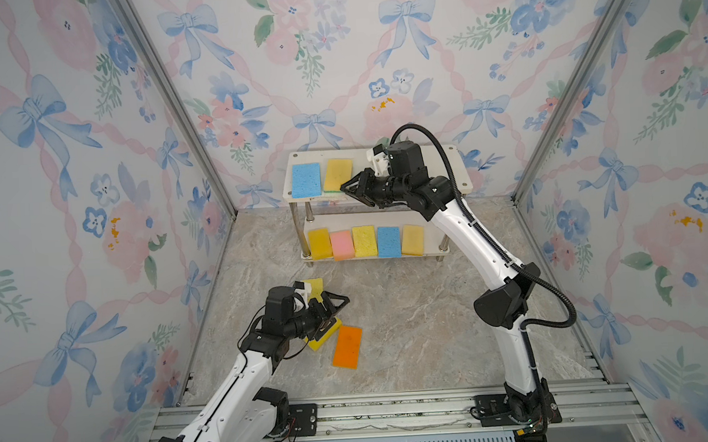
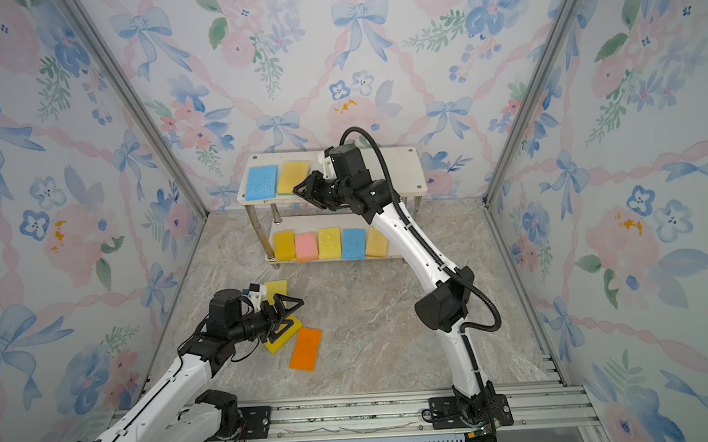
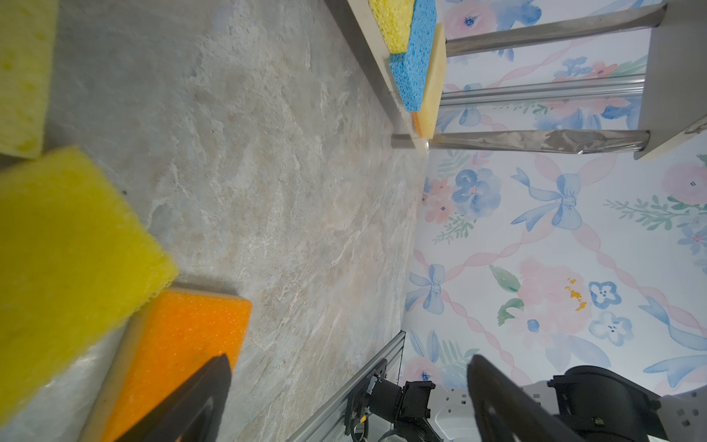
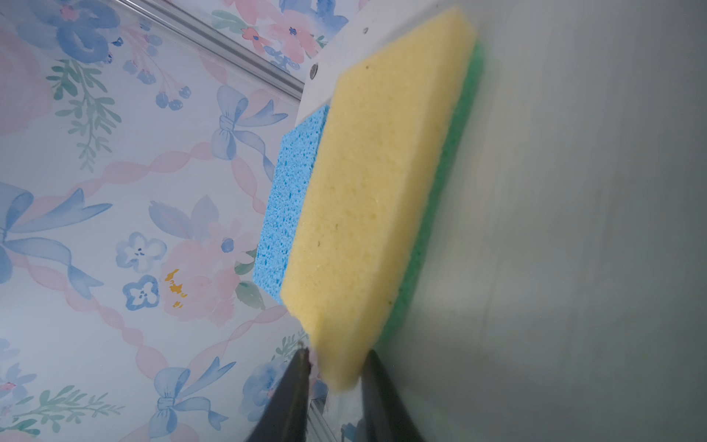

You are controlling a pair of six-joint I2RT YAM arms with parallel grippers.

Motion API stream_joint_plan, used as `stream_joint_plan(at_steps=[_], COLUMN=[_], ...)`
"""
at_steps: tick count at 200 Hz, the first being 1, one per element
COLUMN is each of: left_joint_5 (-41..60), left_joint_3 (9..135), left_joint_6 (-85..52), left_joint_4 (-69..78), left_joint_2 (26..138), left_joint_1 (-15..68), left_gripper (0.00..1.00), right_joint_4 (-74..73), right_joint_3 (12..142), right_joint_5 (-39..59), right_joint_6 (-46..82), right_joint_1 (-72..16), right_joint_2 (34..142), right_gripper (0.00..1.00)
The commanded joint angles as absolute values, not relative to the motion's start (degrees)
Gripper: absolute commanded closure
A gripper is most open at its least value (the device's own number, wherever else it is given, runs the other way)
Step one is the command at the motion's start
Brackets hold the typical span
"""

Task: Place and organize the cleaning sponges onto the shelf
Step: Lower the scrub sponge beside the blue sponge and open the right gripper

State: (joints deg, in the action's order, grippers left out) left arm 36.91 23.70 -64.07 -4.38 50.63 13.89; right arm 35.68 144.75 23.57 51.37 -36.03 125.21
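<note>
Tan sponge (image 4: 382, 183) lies on the shelf (image 2: 408, 169); right gripper (image 4: 336, 352) straddles its end, grip unclear. Withdraw straight; left gripper (image 1: 337, 317) gapes empty.

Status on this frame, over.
Left claw open over loose yellow sponge beside orange sponge. Right claw straddles green-backed sponge on shelf top, grip unclear. Nothing blocking.
</note>
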Motion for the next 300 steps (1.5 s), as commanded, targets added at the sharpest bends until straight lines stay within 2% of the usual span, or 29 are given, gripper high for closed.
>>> stream_joint_plan(at_steps=[1,71,109,141,214,300], left_joint_5=[36.87,36.76,36.67,36.68,37.20,37.61], left_joint_3=[25.22,25.45,25.96,26.45,27.05,26.72], left_joint_6=[-62.14,-62.09,-61.96,-61.88,-61.75,-60.85], left_joint_4=[-4.51,-4.51,-4.51,-4.49,-6.03,-8.27], left_joint_2=[51.37,51.49,51.81,52.30,51.51,50.18], left_joint_1=[14.40,14.50,14.51,14.83,14.90,14.57], left_gripper=[0.02,0.02,0.02,0.02,0.02,0.02], right_joint_4=[35.79,37.95,41.32,41.58,37.34,32.54], right_joint_3=[145.58,140.34,138.69,139.31,148.20,148.04], right_joint_5=[24.39,23.07,20.55,20.35,20.10,21.65], right_joint_6=[50.92,47.72,44.34,44.48,46.93,51.32], right_joint_1=[-35.55,-35.52,-35.18,-34.15,-32.09,-32.82], right_joint_2=[125.91,120.19,116.43,116.01,123.55,127.90], right_gripper=[0.66,0.51,0.34,0.27,0.25,0.25])
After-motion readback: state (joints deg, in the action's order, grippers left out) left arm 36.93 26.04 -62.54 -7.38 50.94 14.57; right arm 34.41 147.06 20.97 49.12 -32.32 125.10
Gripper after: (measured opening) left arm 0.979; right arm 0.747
